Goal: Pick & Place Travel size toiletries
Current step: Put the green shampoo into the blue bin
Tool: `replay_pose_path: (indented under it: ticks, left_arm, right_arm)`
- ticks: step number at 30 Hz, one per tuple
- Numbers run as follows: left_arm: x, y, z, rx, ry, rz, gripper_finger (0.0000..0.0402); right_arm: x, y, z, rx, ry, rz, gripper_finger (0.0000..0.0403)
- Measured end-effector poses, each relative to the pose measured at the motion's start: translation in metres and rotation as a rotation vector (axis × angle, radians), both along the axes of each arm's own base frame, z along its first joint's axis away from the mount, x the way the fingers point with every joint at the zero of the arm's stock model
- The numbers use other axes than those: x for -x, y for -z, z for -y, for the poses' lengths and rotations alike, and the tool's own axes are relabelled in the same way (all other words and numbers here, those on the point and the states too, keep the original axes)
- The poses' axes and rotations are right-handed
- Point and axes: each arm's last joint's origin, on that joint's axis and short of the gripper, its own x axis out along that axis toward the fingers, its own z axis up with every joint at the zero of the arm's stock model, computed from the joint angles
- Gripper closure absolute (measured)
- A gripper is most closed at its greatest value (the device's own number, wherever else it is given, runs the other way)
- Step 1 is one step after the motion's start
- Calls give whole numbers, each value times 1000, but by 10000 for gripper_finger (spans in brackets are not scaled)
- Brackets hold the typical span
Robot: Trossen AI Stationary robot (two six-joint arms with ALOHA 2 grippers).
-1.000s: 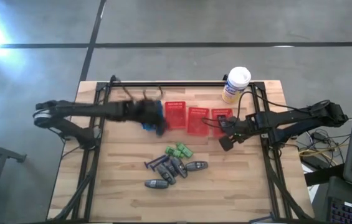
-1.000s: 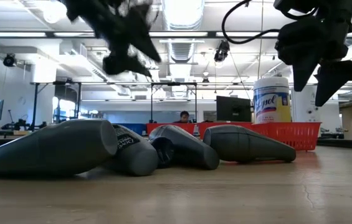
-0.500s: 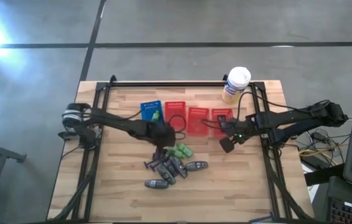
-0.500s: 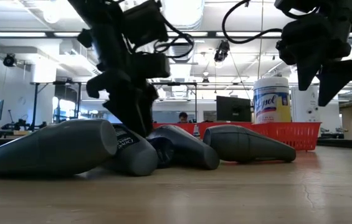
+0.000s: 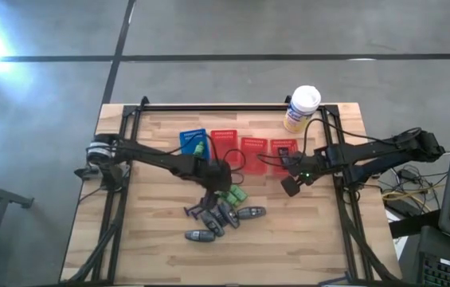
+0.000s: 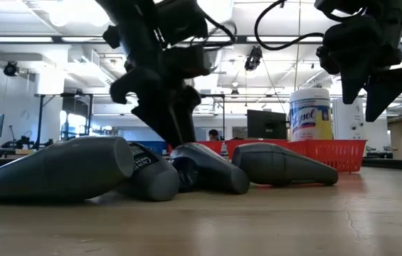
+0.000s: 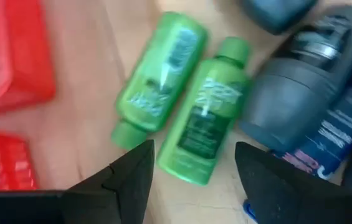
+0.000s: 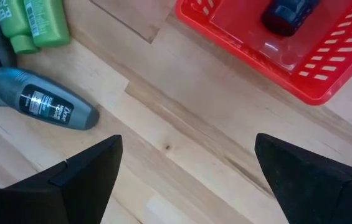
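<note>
The left arm reaches across so its left gripper (image 5: 220, 185) hangs low just above the green bottles (image 5: 231, 193), fingers (image 7: 126, 177) spread apart (nothing between them). The right gripper (image 5: 289, 184) hovers well to the right of those bottles, fingers (image 8: 85, 174) spread wide.

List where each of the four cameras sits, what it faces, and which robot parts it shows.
High: overhead, straight down on table, both arms.
Low: table height, level past grey tubes into room; arms enter from above.
Left wrist: open left gripper above green bottles.
Right wrist: open right gripper over bare wood near red basket.
Both wrist views share the green bottles.
</note>
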Motion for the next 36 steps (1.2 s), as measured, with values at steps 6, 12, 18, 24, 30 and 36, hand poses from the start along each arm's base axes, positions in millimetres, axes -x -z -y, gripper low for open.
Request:
replay_pose_path:
  ticks: [6,12,18,24,30,36]
  left_arm:
    - [-4,21,-2,-43,67,-51,172]
    - [-12,33,-1,-30,106,-30,173]
    - [-8,31,0,39,63,-71,223]
    - [4,7,0,111,-83,-83,246]
    - [32,-63,-9,215,-666,146,246]
    - [81,-89,-38,340,-1520,460,246]
  right_arm:
    - [0,0,0,0,1,-3,39]
    - [0,0,-1,-9,-13,-1,39]
    - [-7,-3,-9,-21,-75,85,39]
    - [-21,-11,-29,-21,-339,285,39]
    - [-23,-4,-40,58,-504,262,39]
    - [-34,6,-50,44,-611,271,39]
